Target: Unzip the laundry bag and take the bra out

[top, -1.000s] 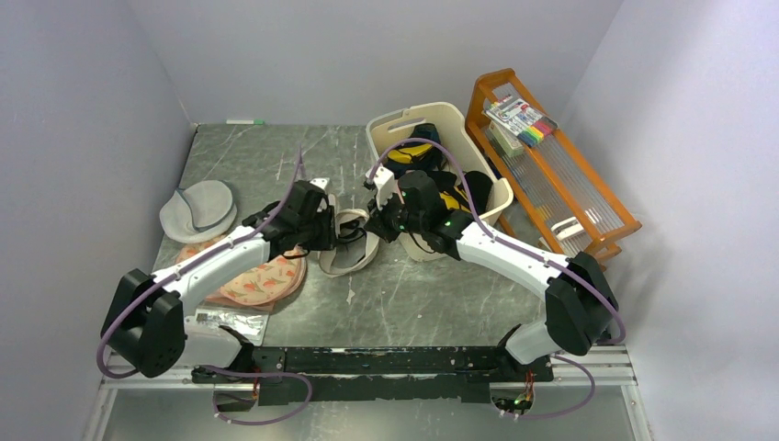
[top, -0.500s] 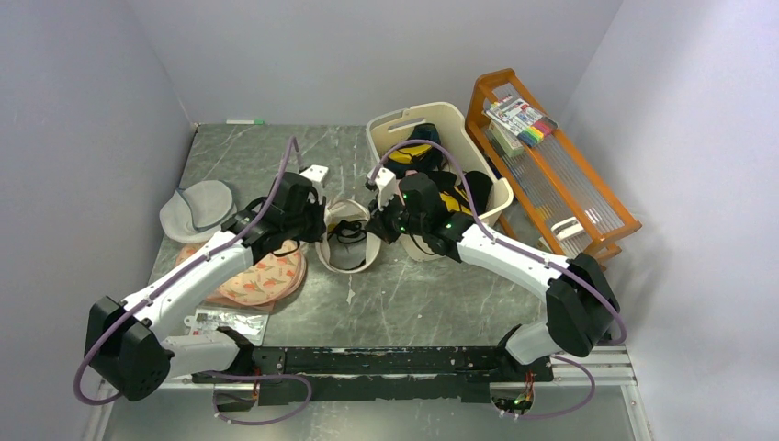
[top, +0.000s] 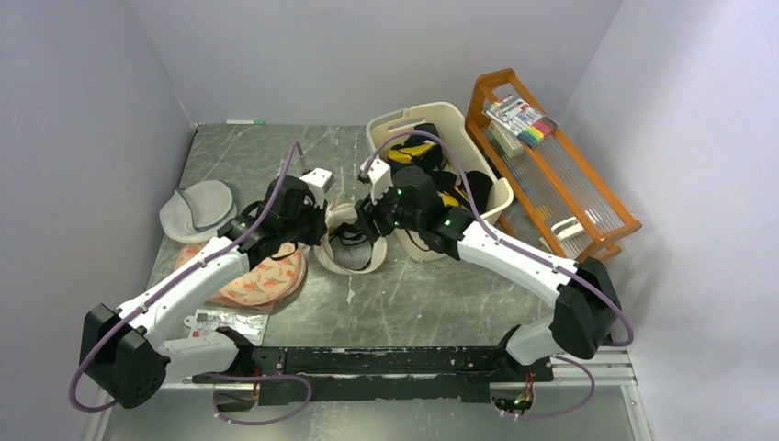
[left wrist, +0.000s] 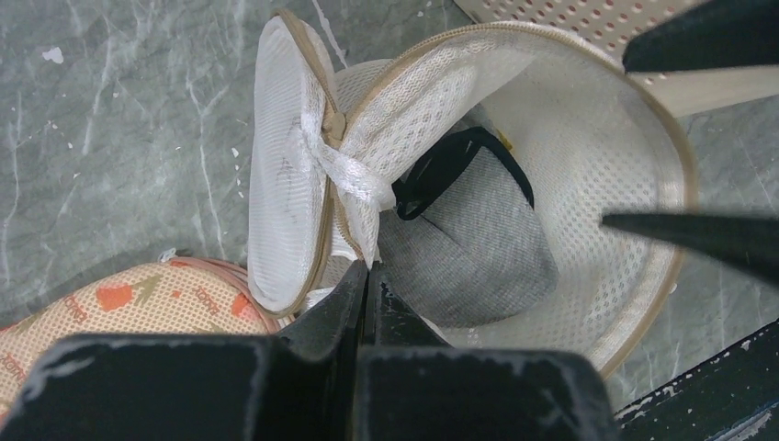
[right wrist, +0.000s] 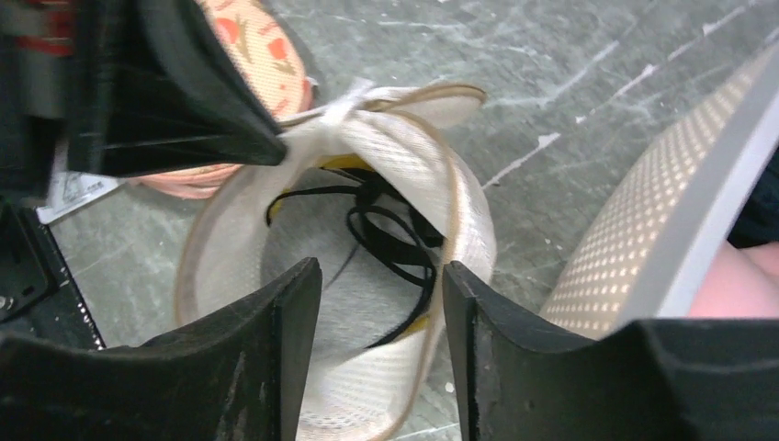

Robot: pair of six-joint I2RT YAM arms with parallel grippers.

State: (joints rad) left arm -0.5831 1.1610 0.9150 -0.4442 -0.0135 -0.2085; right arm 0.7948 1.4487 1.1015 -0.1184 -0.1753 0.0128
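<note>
The cream mesh laundry bag (top: 354, 259) lies unzipped between the two arms, its mouth gaping. My left gripper (left wrist: 367, 272) is shut on the bag's mesh edge at the zip, holding that side up (top: 319, 223). Inside lies the bra (left wrist: 473, 253), showing a grey-lined cup, black straps (right wrist: 386, 230) and a sliver of mustard yellow (right wrist: 342, 163). My right gripper (right wrist: 378, 280) hangs open just over the bag's mouth (top: 367, 220), with nothing between its fingers. Its dark fingertips (left wrist: 698, 234) show at the right of the left wrist view.
A cream perforated basket (top: 397, 123) full of clothes stands right behind the bag, with an orange wooden rack (top: 588, 197) to its right. A pink printed round bag (top: 262, 280), a grey round bag (top: 197, 209) and a plastic packet (top: 225, 322) lie to the left.
My left gripper closed on the bag's edge and lifted it a little. My right gripper, shut before, has opened and let go; the bag's mouth now gapes wider.
</note>
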